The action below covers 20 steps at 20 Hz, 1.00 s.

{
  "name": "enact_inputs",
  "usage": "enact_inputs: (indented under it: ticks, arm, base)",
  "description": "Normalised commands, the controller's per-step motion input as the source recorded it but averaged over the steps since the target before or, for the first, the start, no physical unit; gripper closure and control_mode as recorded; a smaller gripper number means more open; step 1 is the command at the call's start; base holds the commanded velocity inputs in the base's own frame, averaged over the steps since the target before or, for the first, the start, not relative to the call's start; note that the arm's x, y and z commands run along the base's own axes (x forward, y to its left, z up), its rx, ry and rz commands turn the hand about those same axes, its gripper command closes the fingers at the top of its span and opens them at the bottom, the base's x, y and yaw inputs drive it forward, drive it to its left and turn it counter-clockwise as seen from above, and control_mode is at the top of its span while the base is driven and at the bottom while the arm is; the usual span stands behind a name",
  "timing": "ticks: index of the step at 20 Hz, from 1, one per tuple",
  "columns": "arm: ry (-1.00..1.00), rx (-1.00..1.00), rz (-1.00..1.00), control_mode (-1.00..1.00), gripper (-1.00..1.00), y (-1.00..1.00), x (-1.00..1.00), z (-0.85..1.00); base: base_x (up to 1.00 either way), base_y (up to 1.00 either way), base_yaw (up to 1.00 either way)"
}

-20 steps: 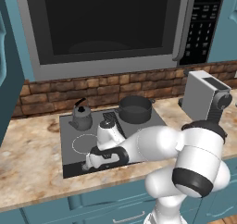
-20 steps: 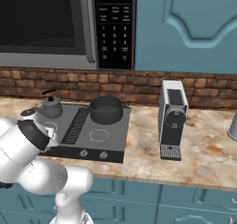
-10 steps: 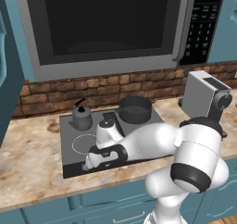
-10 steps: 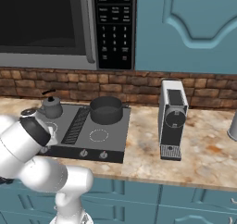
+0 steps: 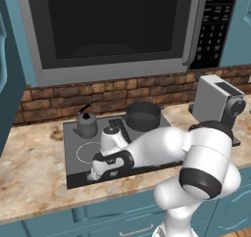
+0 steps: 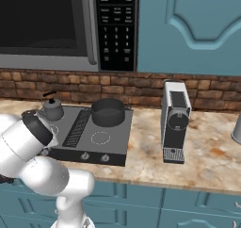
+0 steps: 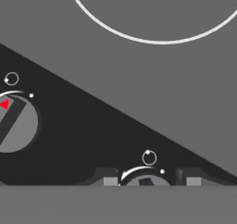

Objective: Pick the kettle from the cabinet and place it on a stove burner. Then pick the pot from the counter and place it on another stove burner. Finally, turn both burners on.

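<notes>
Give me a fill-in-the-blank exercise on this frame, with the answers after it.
1. The kettle stands on the rear ____ burner of the cooktop, seen from the front.
2. The pot sits on the cooktop, to the ____ of the kettle.
3. In the hand view the gripper brackets a round ____ on the front strip.
Missing words: left; right; knob

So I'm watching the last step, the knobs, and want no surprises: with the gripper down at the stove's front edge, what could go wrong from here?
1. In the hand view the gripper straddles one knob at the frame's very bottom; if off-centre, the fingers may slip off instead of turning it.
2. A second knob sits close by; it may control a burner without the kettle or pot on it.
3. The forearm hangs low over the cooktop near the kettle; a swing could nudge it.
</notes>
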Motion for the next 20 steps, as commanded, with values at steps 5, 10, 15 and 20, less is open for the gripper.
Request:
enact_inputs:
  ticks: [5, 10, 15, 20]
  arm:
    - [0.0, 0.0, 0.18, -1.0, 1.0, 0.0, -0.18, -0.39]
    - [0.0, 0.0, 0.14, -1.0, 1.0, 0.0, -0.09, -0.33]
    - [-0.01, 0.0, 0.13, -1.0, 1.0, 0.0, -0.01, -0.25]
    - [-0.01, 0.0, 0.11, -1.0, -1.0, 0.0, -0.09, -0.29]
  base:
    - [0.0, 0.0, 0.0]
    - [0.0, 0.0, 0.0]
    - [0.0, 0.0, 0.0]
    - [0.0, 0.0, 0.0]
